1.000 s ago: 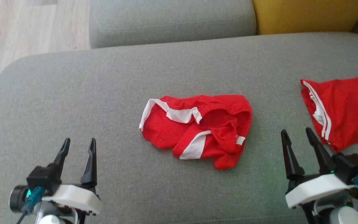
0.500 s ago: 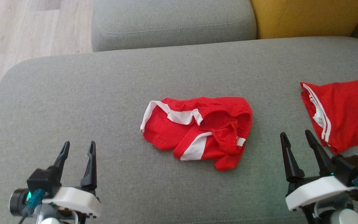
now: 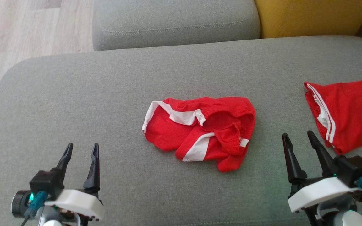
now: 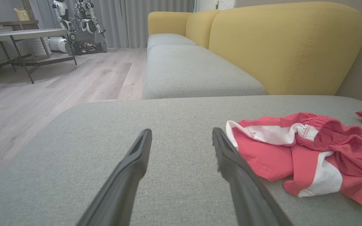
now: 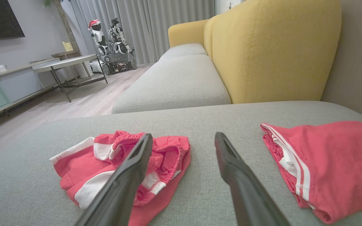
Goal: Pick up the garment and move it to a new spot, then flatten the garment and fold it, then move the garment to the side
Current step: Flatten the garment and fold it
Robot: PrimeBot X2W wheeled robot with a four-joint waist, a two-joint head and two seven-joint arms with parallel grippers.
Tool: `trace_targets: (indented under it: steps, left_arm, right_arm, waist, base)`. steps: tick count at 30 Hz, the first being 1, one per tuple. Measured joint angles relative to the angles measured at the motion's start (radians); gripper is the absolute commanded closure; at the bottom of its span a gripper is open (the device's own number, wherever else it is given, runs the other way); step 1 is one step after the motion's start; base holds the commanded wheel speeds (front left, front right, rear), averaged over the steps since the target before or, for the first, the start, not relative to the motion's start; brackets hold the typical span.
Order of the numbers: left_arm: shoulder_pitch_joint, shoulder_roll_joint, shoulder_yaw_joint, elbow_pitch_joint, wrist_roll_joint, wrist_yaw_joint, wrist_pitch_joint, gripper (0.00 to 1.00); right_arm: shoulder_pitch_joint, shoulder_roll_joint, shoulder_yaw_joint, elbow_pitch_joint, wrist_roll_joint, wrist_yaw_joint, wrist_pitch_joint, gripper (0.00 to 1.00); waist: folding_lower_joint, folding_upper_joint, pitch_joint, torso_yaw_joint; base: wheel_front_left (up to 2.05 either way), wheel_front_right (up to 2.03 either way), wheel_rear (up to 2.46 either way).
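Garment (image 3: 168, 133) untouched; left gripper (image 3: 83, 146), right gripper (image 3: 297, 134) wide open, empty

Soft, even daylight lay over the grey cushion (image 3: 74, 94); shadows were faint, and the wrist views' edges bowed.

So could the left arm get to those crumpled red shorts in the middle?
Probably yes. The left gripper is open and empty, and only bare grey cushion lies between it and the shorts, which sit ahead and to its right. Nothing stands in the way.
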State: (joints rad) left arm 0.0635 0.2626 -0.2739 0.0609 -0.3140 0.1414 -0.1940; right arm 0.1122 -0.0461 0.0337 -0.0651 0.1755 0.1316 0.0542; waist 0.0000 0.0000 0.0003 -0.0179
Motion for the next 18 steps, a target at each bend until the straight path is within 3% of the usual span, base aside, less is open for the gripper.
trace_targets:
  steps: [12, 18]
  left_arm:
    - [-0.013, 0.000, -0.010, -0.001, -0.006, 0.008, -0.001, 0.00]
    - [-0.086, -0.013, -0.035, 0.005, -0.005, -0.002, -0.011, 0.00]
  right_arm:
    - [-0.001, 0.000, 0.005, 0.007, -0.010, 0.000, 0.012, 0.00]
    - [-0.065, 0.000, 0.059, 0.109, -0.015, 0.000, 0.027, 0.00]
  waist:
    - [0.0000, 0.0000, 0.026, 0.020]
    - [0.0000, 0.0000, 0.059, 0.075]
  base:
    - [0.00, 0.00, 0.00]
    - [0.00, 0.00, 0.00]
